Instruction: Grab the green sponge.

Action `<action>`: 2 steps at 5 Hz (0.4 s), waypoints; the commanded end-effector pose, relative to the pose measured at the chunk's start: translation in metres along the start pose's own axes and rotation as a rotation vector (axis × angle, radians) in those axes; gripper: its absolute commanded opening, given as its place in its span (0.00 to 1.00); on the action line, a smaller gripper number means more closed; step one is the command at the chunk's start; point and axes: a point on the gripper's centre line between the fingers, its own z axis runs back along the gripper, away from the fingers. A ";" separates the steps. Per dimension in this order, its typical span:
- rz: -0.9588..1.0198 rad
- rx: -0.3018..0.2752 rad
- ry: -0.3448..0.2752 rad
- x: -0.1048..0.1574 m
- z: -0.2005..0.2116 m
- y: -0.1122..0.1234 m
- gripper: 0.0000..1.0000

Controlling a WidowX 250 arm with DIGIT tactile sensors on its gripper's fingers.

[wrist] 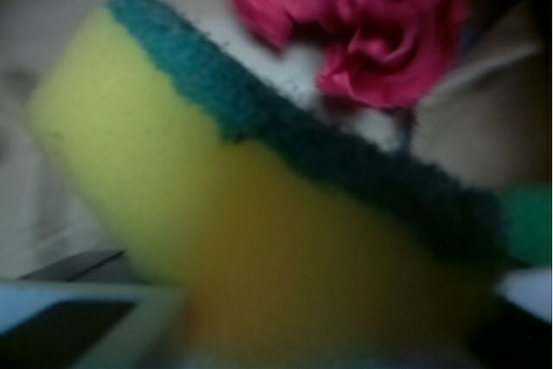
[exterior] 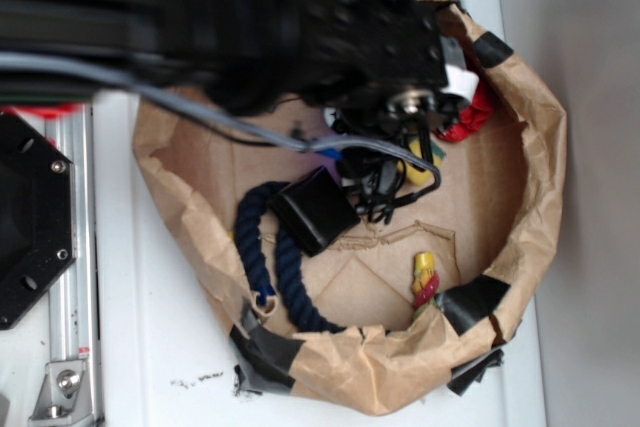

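Note:
The green sponge [wrist: 216, 179], yellow foam with a dark green scouring layer along its upper edge, fills the wrist view, tilted and very close. It reaches down between the jaws. A grey finger [wrist: 78, 317] shows at the lower left, against the sponge's side. My gripper [wrist: 328, 334] looks shut on the sponge. In the exterior view my gripper [exterior: 405, 169] reaches into the paper-lined bin under the black arm. Only a small yellow and green piece of the sponge [exterior: 421, 173] shows beside it.
A red cloth [wrist: 380, 23] lies just behind the sponge and shows at the bin's far right [exterior: 472, 117]. A green object [wrist: 529, 224] is at the right edge. The brown paper bin wall [exterior: 545, 177] holds a dark blue rope [exterior: 290, 292], a black block [exterior: 315, 209] and a yellow-red toy [exterior: 425, 277].

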 end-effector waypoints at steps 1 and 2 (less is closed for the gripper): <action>0.083 -0.042 -0.091 -0.015 0.086 -0.025 0.00; 0.111 -0.058 -0.097 -0.013 0.091 -0.028 0.00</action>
